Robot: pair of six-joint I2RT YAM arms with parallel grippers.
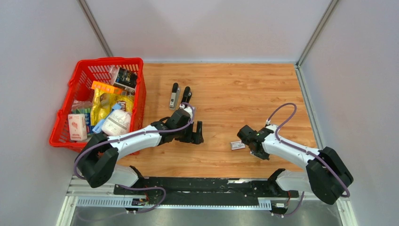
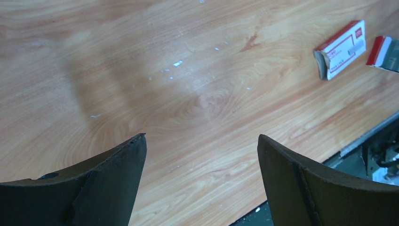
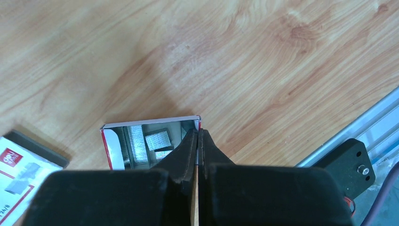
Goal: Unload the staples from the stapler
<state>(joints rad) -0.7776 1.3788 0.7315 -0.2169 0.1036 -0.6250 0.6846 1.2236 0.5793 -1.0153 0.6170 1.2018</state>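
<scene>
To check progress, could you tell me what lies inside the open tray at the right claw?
Silvery staple strips lie in the tray; the shut right claw hides its near corner.

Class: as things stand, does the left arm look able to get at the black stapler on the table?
Probably yes: the left gripper is open and empty, and the stapler lies on bare table just beyond it, though the gripper faces away.
</scene>
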